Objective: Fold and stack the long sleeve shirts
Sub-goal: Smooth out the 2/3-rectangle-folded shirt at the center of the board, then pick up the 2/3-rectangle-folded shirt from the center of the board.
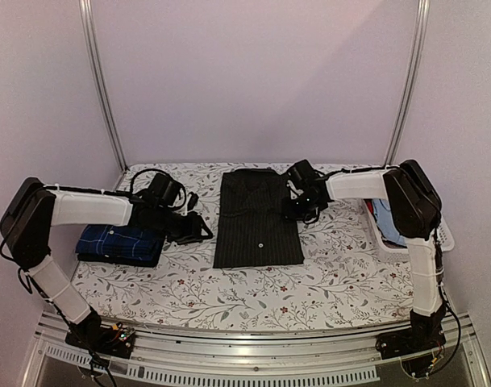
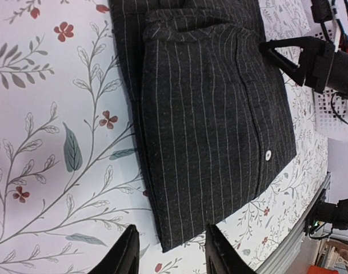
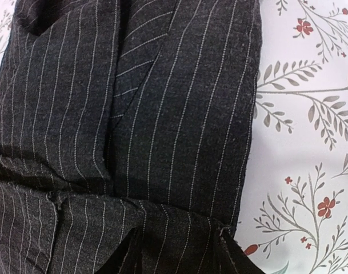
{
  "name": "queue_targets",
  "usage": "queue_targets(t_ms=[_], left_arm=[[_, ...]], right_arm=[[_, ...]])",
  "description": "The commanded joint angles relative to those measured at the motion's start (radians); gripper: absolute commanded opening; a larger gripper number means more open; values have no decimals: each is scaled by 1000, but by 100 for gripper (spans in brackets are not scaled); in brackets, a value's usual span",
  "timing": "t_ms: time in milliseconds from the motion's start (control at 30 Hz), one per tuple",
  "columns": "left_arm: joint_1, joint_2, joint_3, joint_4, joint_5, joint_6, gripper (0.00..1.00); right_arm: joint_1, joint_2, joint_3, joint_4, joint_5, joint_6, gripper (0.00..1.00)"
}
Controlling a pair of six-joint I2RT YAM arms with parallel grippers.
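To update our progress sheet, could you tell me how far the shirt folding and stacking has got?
Done: the navy checked shirt lies folded at the left, and the black pinstriped shirt looks folded into a rectangle in the middle. In hand: the left gripper and right gripper, both open, sit at that shirt's opposite edges. Left: stacking, since the two shirts lie apart.

We are reading no text, label, brand, number or sign in any view. The black pinstriped shirt (image 1: 257, 222), the navy checked shirt (image 1: 116, 240) and the flowered table cover (image 1: 326, 274) are showing us only their woven or printed patterns.
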Motion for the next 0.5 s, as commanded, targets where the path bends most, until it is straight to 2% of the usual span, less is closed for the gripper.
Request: queue_targets(t_ms=[0, 333, 467], left_arm=[[-10, 16, -31, 24, 16, -9, 40], [-14, -18, -84, 55, 34, -19, 40], [-21, -31, -114, 68, 30, -31, 40]], right_arm=[[3, -113, -53, -17, -14, -29, 44], [22, -413, -349, 42, -78, 1, 49], [47, -482, -457, 56, -98, 21, 49]])
